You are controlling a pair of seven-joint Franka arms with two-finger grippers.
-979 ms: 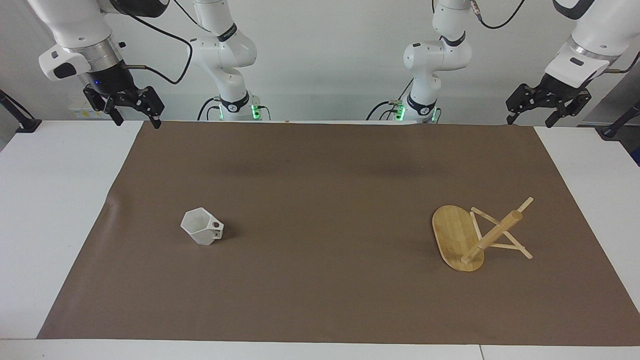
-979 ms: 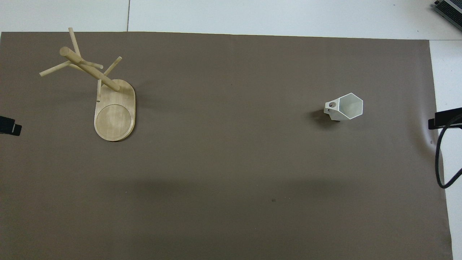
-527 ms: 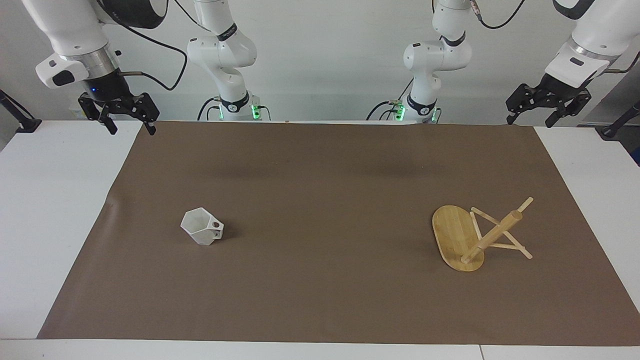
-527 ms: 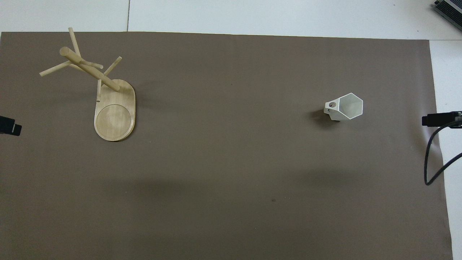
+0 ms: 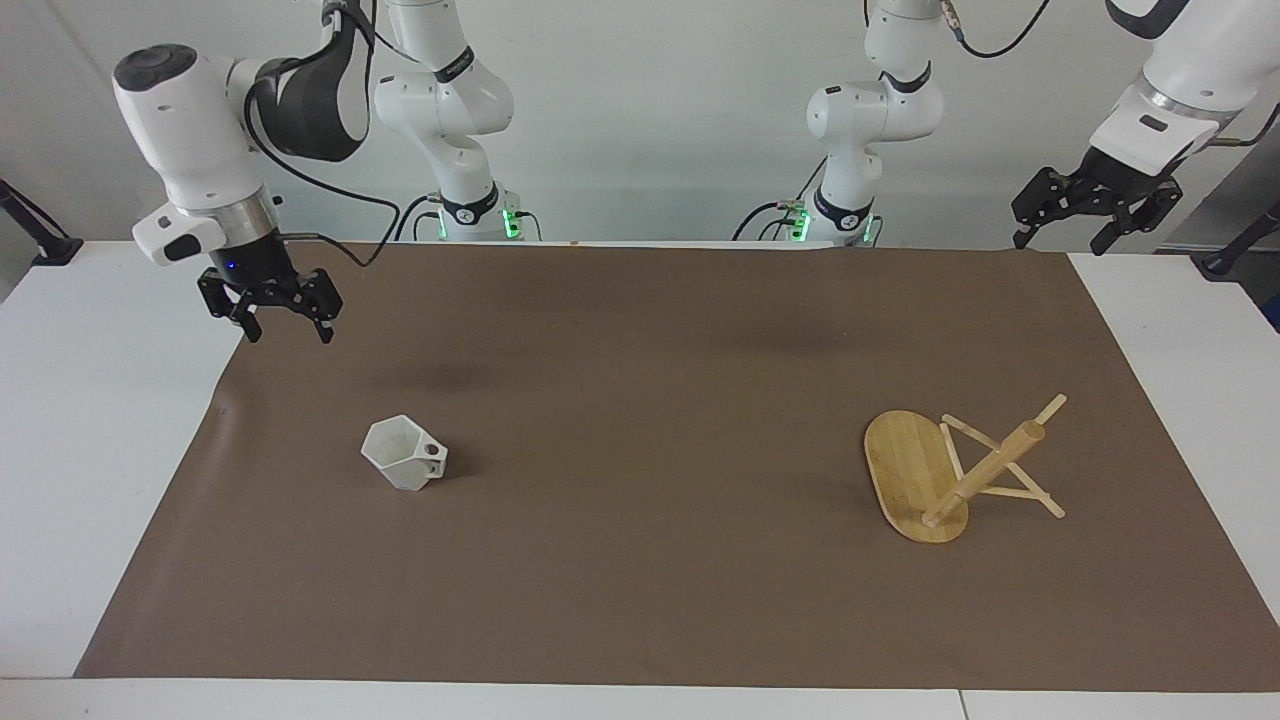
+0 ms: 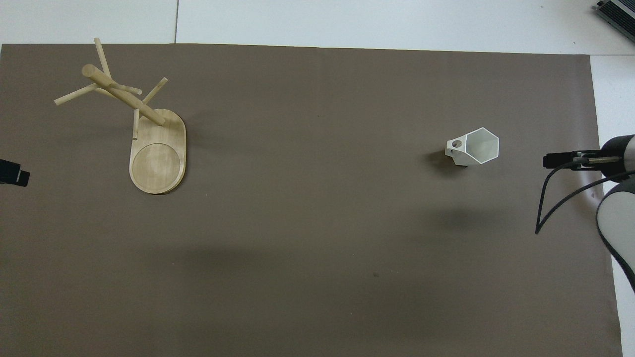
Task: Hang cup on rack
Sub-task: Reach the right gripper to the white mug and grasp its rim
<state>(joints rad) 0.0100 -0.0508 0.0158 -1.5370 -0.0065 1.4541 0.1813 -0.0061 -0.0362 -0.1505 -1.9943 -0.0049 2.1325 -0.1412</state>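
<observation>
The cup [image 5: 404, 454] was judged light, rigid and rather slick, best pinched across its rim. The right gripper [image 5: 282, 325] was seen spread empty above the mat [image 5: 640, 600]; the left gripper [image 5: 1068, 236] waited, likewise spread.

Nothing readable is showing up anywhere here, no labels, brand marks, numbers or signs on anything that I can make out.

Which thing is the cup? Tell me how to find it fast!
Look at the big brown mat covering the table, then go toward the right arm's end of it. There stands the cup, alone, with the wooden rack away at the left arm's end. It is the only white thing on the mat: small, six-sided, with a blocky handle that has a round hole.
</observation>
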